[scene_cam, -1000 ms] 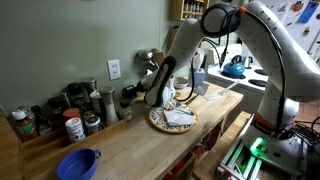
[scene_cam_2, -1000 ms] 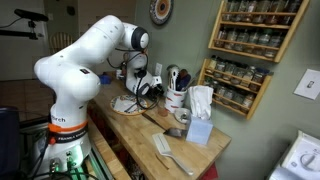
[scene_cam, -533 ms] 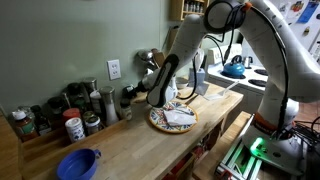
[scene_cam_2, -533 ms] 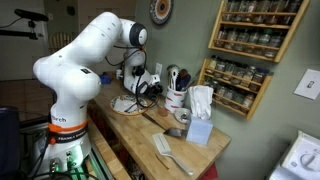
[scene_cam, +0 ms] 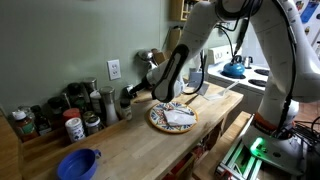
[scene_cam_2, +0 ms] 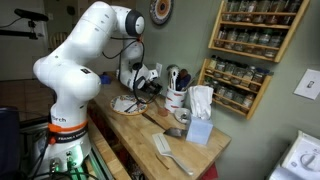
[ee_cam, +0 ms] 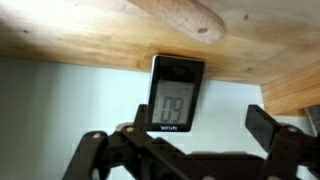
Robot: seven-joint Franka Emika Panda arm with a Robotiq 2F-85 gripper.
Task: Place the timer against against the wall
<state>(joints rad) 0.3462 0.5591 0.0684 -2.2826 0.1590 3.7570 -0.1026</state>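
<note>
The timer (ee_cam: pixel 177 93) is a small dark-framed unit with a pale digit display. In the wrist view it stands on the wooden counter (ee_cam: pixel 90 35), right where the wood meets the pale wall (ee_cam: pixel 60 100). My gripper (ee_cam: pixel 200 122) is open. Its left finger (ee_cam: pixel 140 118) shows beside the timer's lower corner, and its right finger (ee_cam: pixel 264 125) stands well clear. Nothing is held between them. In both exterior views the gripper (scene_cam: pixel 153 90) (scene_cam_2: pixel 140 84) hangs low near the sage-green wall (scene_cam: pixel 60 40). The timer itself is too small to pick out there.
Spice jars and bottles (scene_cam: pixel 70 110) line the wall by the outlet plate (scene_cam: pixel 114 69). A patterned plate with a cloth (scene_cam: pixel 172 117) lies just beside the gripper. A blue bowl (scene_cam: pixel 78 162) sits near the counter edge. A tissue box (scene_cam_2: pixel 200 128) and a spatula (scene_cam_2: pixel 165 150) are on the counter.
The arm's upper links have lifted and swung, and the wrist has shifted slightly away from the wall. The jaws stay open.
</note>
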